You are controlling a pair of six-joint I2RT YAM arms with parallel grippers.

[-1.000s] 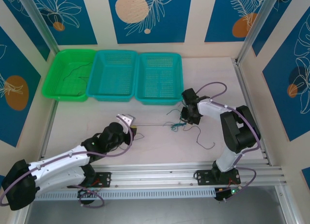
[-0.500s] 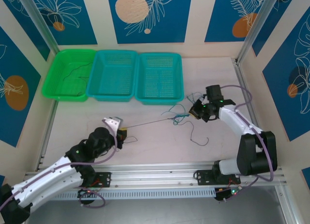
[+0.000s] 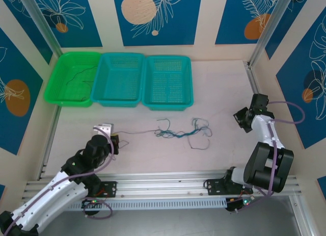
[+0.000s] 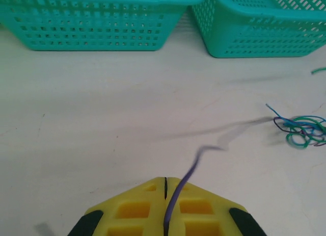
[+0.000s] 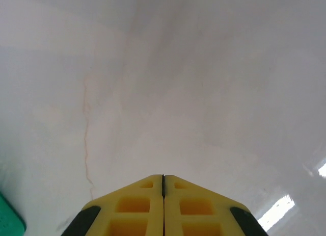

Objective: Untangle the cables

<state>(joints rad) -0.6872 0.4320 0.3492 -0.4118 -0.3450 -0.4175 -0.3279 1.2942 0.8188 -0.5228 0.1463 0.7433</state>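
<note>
Green basket (image 3: 79,54): far left, upright.
Middle teal basket (image 3: 122,54): touching green basket.
Right teal basket (image 3: 168,57): touching middle teal basket.
Table (image 3: 153,157): pale surface.

cables (image 3: 178,132): blue-green tangle lying loose mid-table (image 3: 153,159), in front of the right teal basket (image 3: 167,106)
left gripper (image 3: 114,139): closed; one thin strand stretches from it to the tangle
right gripper (image 3: 238,117): closed, near the right wall, well apart from the cables
green basket (image 3: 69,103): holds one dark wire (image 3: 81,75)

The thin blue, green and purple cables (image 3: 175,132) lie knotted in a loose line, one purple end (image 4: 189,167) pinched in the left tool (image 4: 165,181).
</note>
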